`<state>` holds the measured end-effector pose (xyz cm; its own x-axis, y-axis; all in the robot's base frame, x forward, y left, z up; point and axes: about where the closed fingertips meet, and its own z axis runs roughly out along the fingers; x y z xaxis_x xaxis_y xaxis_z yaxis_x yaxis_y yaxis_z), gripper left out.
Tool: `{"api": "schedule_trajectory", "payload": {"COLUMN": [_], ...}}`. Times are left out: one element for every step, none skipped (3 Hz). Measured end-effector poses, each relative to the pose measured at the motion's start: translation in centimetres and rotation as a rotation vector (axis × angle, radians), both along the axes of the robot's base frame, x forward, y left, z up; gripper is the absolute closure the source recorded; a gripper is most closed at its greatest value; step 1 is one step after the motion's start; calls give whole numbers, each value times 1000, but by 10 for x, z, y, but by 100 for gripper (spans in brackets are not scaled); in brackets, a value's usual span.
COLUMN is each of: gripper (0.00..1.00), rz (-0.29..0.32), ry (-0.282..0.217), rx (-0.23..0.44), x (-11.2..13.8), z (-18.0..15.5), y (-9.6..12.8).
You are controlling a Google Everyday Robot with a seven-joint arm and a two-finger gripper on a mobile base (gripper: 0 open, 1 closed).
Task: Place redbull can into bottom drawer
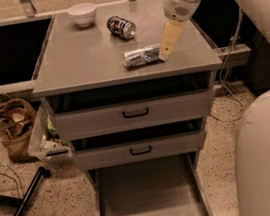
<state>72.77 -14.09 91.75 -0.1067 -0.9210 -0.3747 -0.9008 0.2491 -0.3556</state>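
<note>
While bottom drawer (149, 201) is pulled out, gripper (164, 53) is held just beside silver can (140, 56) on cabinet top (79, 57); grip state cannot be told

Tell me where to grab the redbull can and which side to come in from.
Take the redbull can around mid-barrel, from above. It lies on its side on the cabinet top, long axis left to right, so closing front to back spans its slim width. The pincer hangs by its right end; it would likely need a small shift left.
</note>
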Motion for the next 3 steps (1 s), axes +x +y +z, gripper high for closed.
{"api": "schedule_trajectory", "payload": {"gripper": [0, 0, 0], "rz": [5, 2, 6], "ry": [27, 54, 73], "rx": [12, 34, 46], "x": [18, 30, 38], "z": [-20, -38, -51], "y": [6, 8, 12]}}
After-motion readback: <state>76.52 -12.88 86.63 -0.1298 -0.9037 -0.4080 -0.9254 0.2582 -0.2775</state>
